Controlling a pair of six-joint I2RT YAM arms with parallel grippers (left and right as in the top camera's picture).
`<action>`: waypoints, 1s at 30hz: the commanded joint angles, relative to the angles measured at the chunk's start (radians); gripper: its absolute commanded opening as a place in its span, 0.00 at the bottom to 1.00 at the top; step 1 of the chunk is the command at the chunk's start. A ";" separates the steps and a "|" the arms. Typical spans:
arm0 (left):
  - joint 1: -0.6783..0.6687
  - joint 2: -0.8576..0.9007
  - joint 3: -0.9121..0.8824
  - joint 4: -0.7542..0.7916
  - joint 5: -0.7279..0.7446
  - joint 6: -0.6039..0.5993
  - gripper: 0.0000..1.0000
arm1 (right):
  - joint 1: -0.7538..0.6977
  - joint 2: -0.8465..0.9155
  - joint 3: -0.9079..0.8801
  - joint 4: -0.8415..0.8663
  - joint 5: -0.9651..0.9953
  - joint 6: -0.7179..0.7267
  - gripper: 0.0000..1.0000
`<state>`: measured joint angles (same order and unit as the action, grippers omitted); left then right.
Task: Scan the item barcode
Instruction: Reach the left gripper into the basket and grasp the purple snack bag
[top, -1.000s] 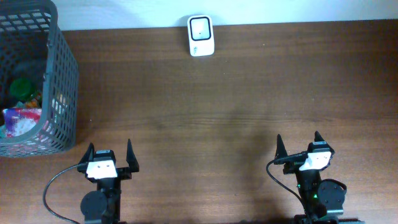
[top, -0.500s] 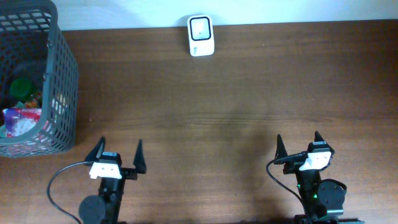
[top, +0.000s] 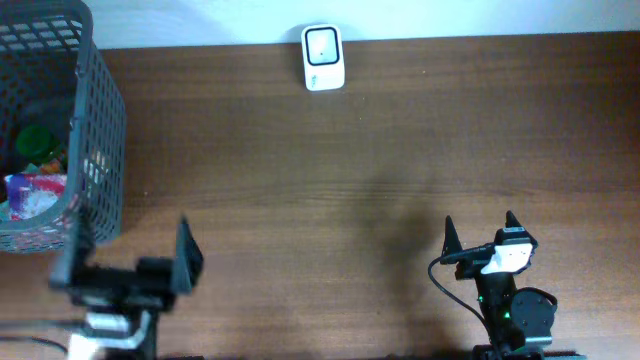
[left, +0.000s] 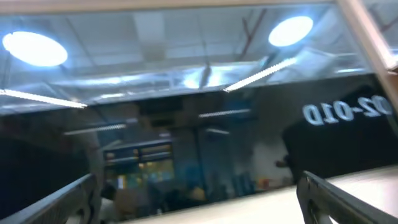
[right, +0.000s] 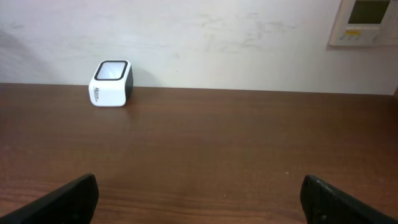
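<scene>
A white barcode scanner (top: 323, 58) stands at the table's far edge against the wall, and the right wrist view shows it far off to the left (right: 111, 83). Items lie in the grey basket (top: 103, 150) at the left, among them a green one (top: 36, 140) and a pink and white packet (top: 35, 192). My left gripper (top: 125, 268) is lifted off the table, blurred, just below the basket's near corner, open and empty. Its wrist view (left: 199, 208) shows only a dark window with reflected ceiling lights. My right gripper (top: 480, 222) (right: 199, 202) rests open and empty at the front right.
The brown wooden table (top: 380, 150) runs from the basket to the right edge. A white wall (right: 217, 37) stands behind it, with a wall panel (right: 367, 22) at the upper right. A cable (top: 440, 285) loops beside the right arm.
My left arm has risen off the table and swung left toward the basket, its camera now tilted up at the window. The right arm has not moved.
</scene>
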<state>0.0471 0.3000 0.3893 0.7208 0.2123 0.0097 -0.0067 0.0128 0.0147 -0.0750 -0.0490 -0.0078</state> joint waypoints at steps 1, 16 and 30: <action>0.002 0.324 0.274 -0.017 -0.052 0.105 0.99 | 0.006 -0.006 -0.009 0.000 0.008 0.001 0.99; 0.447 1.484 1.835 -1.538 0.412 0.050 0.99 | 0.006 -0.006 -0.009 0.000 0.008 0.001 0.99; 0.581 1.631 1.835 -1.855 -0.171 -0.116 0.99 | 0.006 -0.006 -0.009 -0.001 0.008 0.002 0.99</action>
<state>0.6319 1.9079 2.2116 -1.1206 0.0467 -0.0811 -0.0067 0.0128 0.0147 -0.0750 -0.0486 -0.0078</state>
